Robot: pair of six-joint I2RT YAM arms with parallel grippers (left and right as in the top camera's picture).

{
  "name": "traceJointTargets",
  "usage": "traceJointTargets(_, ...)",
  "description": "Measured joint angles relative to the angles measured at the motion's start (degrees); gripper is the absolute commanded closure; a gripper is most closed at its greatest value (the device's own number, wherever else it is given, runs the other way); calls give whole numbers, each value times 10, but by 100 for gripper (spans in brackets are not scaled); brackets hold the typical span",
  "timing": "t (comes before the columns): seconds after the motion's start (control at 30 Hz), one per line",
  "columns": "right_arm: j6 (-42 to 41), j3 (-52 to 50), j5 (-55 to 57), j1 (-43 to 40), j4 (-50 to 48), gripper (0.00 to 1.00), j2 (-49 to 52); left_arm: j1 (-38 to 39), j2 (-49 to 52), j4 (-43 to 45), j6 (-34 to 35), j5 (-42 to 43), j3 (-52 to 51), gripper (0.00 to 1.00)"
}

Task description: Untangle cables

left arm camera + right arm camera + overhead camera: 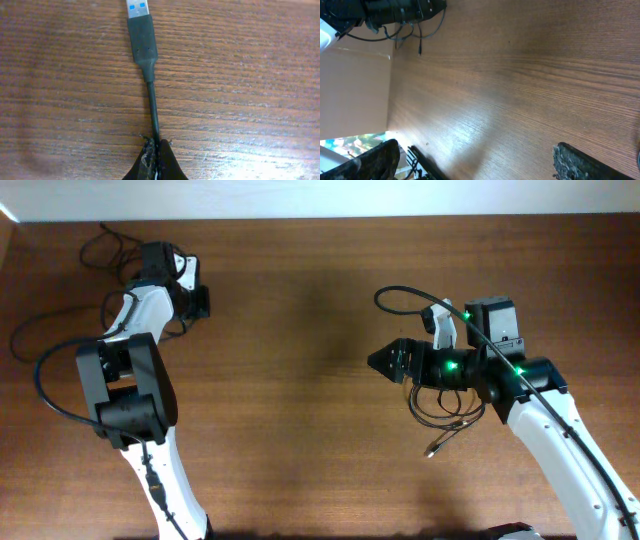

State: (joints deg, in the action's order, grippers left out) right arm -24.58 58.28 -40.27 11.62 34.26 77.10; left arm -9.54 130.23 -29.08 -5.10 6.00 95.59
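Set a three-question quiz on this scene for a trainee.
1. True or false: the left gripper is shut on the USB cable.
2. The right gripper is: A) open, B) shut on a plug, C) shut on a cable.
3. What colour shows inside the USB plug?
Key: 1 true; 2 A; 3 blue.

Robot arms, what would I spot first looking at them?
A black cable with a blue-tipped USB plug lies on the wooden table in the left wrist view, pinched in the left gripper's shut fingers at the bottom edge. Overhead, green lights glow on the right arm, its right gripper open near a loose cable coil.
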Motion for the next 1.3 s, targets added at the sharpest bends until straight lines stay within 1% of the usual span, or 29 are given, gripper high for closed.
traceJointTargets(0.07, 0, 0, 0, 0, 0, 2, 0, 0, 0, 0, 28, 0, 2, 100)
traceJointTargets(0.23, 0, 0, 0, 0, 0, 2, 0, 0, -10, 0, 65, -5, 4, 100)
traceJointTargets(0.4, 0, 0, 0, 0, 0, 1, 0, -1, -56, -5, 188, -85, 4, 100)
traceJointTargets(0.43, 1, 0, 0, 0, 0, 1, 0, -1, -64, -4, 200, -93, 4, 100)
traceJointTargets(0.57, 2, 0, 0, 0, 0, 2, 0, -2, -81, -5, 234, -116, 7, 100)
traceJointTargets(0.6, 2, 0, 0, 0, 0, 2, 0, -4, -81, -16, 264, -125, 7, 100)
traceJointTargets(0.63, 2, 0, 0, 0, 0, 2, 0, -5, -81, -17, 273, -127, 7, 100)
traceJointTargets(0.73, 2, 0, 0, 0, 1, 2, 0, -22, -81, -31, 360, -132, 7, 100)
traceJointTargets(0.83, 2, 0, 0, 0, 2, 1, 0, -50, -81, -31, 410, -136, 7, 100)
traceJointTargets(1.0, 3, 0, 0, 0, 2, 2, 0, -96, -81, -31, 457, -132, 7, 100)
traceJointTargets(1.13, 3, 0, 0, 0, 2, 2, 0, -129, -81, -31, 470, -130, 7, 100)
traceJointTargets(1.23, 3, 0, 0, 0, 2, 1, 0, -145, -81, -31, 473, -129, 7, 92)
traceJointTargets(1.3, 3, 0, 0, 0, 2, 2, 0, -155, -81, -30, 478, -129, 7, 77)
